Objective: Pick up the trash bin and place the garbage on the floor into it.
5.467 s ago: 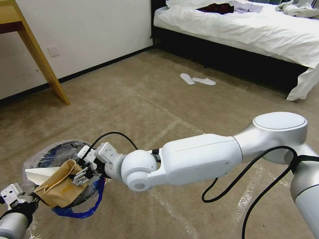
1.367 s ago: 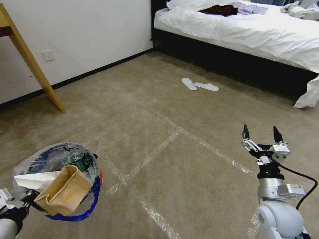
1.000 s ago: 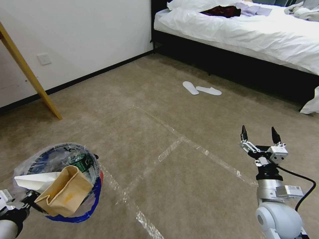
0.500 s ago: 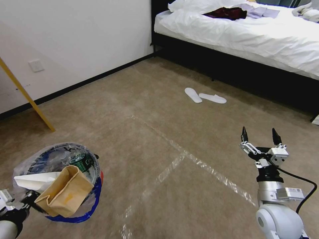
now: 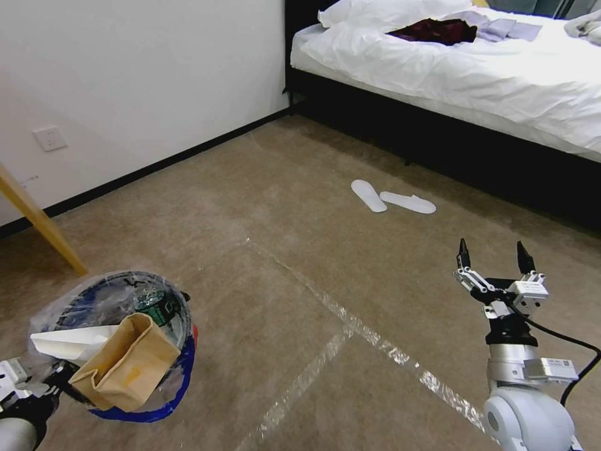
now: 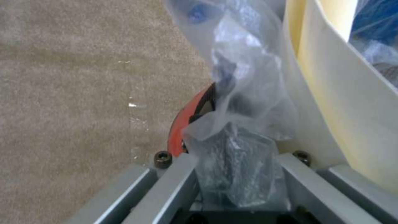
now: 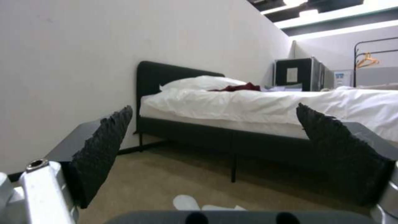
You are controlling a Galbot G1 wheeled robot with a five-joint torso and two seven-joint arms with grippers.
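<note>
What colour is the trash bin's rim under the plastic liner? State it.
Dark blue to black, on the small round trash bin lined with crinkly clear plastic; the head view shows it best.

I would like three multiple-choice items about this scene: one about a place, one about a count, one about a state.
1. Where do the white slippers lie?
A. on the bed
B. on the floor near the bed
C. in the trash bin

2. How many slippers are there?
A. one
B. two
C. four

3. How is the right pincer?
A. open, empty
B. shut on a tissue
C. shut on a bottle

Key: 1 B, they rest on the floor before the bed. 2 B, a pair shows. 3 A, its fingers stand apart with nothing between.
</note>
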